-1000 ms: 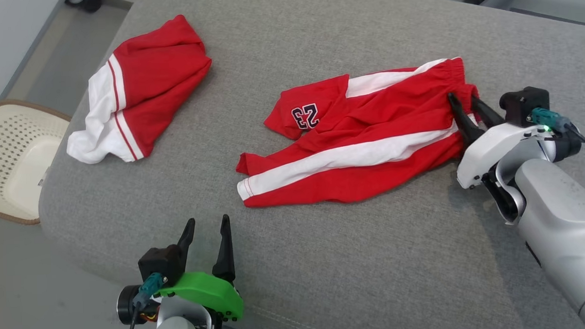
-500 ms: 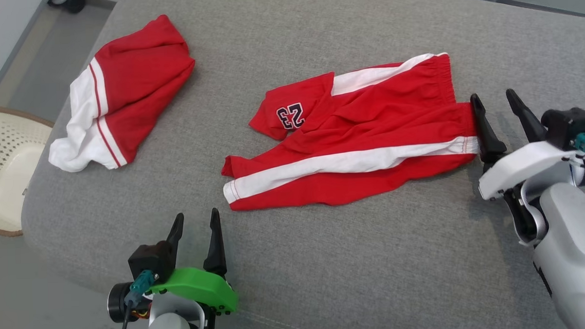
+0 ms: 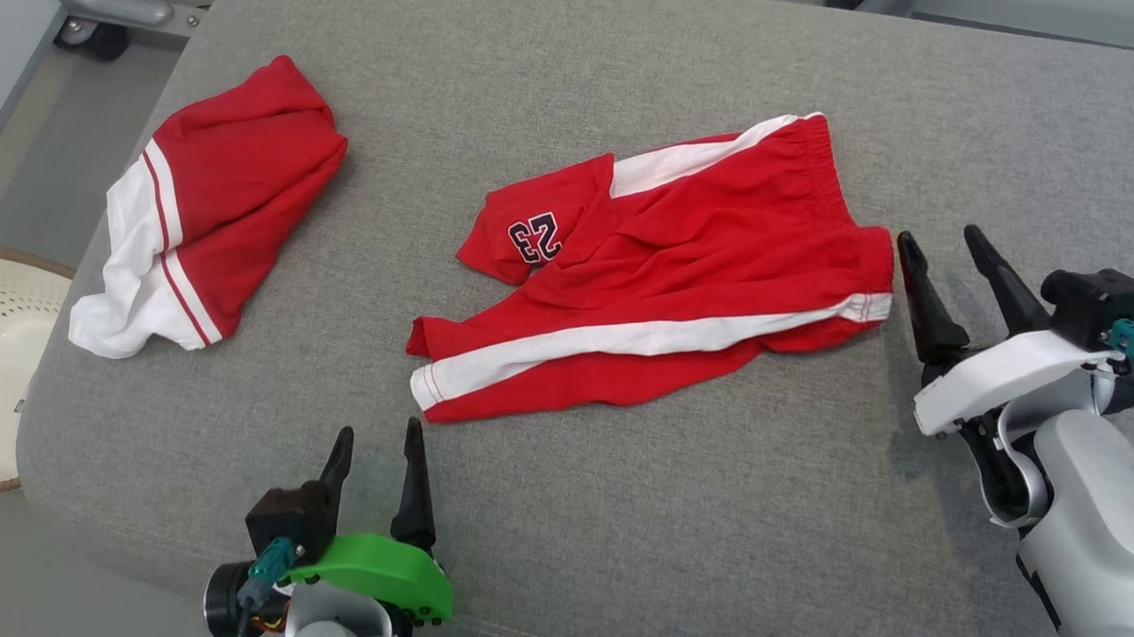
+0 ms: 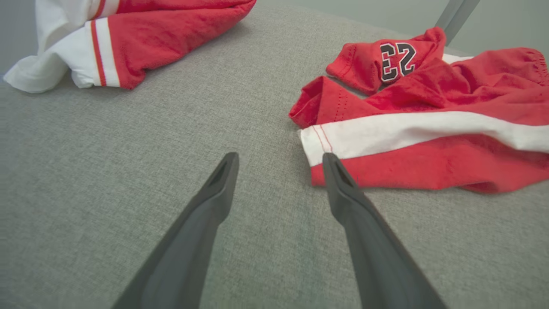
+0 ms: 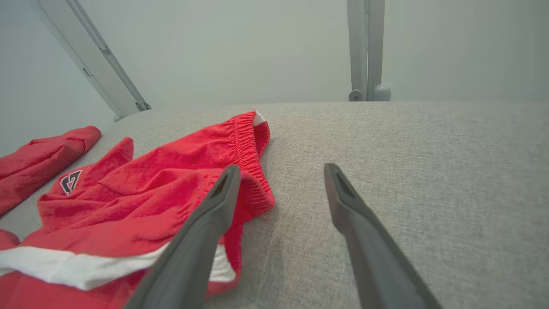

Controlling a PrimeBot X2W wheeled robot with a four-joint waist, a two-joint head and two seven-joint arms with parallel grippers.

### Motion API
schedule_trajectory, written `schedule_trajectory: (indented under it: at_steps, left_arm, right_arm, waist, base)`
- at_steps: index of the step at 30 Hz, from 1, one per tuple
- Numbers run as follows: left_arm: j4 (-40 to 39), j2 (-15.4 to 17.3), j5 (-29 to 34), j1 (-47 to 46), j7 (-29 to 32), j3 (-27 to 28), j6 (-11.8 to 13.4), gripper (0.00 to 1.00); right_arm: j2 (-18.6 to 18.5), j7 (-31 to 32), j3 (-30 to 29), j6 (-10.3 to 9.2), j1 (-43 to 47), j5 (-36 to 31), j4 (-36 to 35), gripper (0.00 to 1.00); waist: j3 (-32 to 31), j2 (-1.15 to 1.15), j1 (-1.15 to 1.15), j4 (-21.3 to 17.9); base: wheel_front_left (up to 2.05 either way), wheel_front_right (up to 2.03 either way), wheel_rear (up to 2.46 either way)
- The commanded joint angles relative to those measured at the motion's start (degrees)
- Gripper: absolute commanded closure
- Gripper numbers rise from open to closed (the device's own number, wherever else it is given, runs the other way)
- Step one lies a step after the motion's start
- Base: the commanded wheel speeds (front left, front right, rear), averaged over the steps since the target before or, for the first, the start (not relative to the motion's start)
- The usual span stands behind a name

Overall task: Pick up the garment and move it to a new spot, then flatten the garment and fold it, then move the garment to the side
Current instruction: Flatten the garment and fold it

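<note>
The garment (image 3: 670, 287) is a pair of red shorts with white side stripes and a dark "23". It lies crumpled near the middle of the grey padded surface (image 3: 631, 524). My right gripper (image 3: 940, 238) is open just right of the waistband end, apart from the cloth. In the right wrist view the garment (image 5: 150, 193) lies left of my right gripper (image 5: 282, 168), whose left finger overlaps the elastic hem. My left gripper (image 3: 378, 431) is open near the front edge, with nothing in it. In the left wrist view, my left gripper (image 4: 279, 156) is just short of the garment's (image 4: 429, 128) leg hem.
A second red and white garment (image 3: 214, 208) lies bunched at the far left of the surface, also seen in the left wrist view (image 4: 150, 30). A cream perforated basket (image 3: 2, 338) stands on the floor beyond the left edge. Metal frame legs (image 5: 364, 47) stand behind the surface.
My right gripper has opened, let go of the waistband and drawn back to the right. The waistband end has dropped flat. The head camera has shifted a little.
</note>
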Motion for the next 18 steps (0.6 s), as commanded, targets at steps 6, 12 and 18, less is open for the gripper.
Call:
schedule_trajectory:
  at_steps: [6, 12, 18]
  left_arm:
    - [0.83, 0.17, 1.43, 2.32, 0.03, 2.07, -0.57, 0.0]
    - [0.91, 0.18, 1.82, 2.83, 0.03, 2.31, -1.04, 0.0]
    - [1.08, 0.18, 2.34, 2.9, 0.03, 2.26, -1.27, 0.0]
  right_arm:
    - [1.15, -0.17, -3.56, -0.02, 3.27, -1.0, -5.11, 0.0]
    - [1.41, -0.17, -0.45, -0.02, 6.68, 1.12, -5.8, 0.0]
    - [0.96, -0.17, 3.3, -0.02, 6.87, 3.53, -4.13, 0.0]
  waist:
    - [-2.32, 0.0, 0.0, -0.89]
    - [-3.44, 0.0, 0.0, -1.49]
    - [-3.64, 0.0, 0.0, -1.62]
  base:
    - [0.0, 0.0, 0.0]
    - [0.0, 0.0, 0.0]
    - [0.0, 0.0, 0.0]
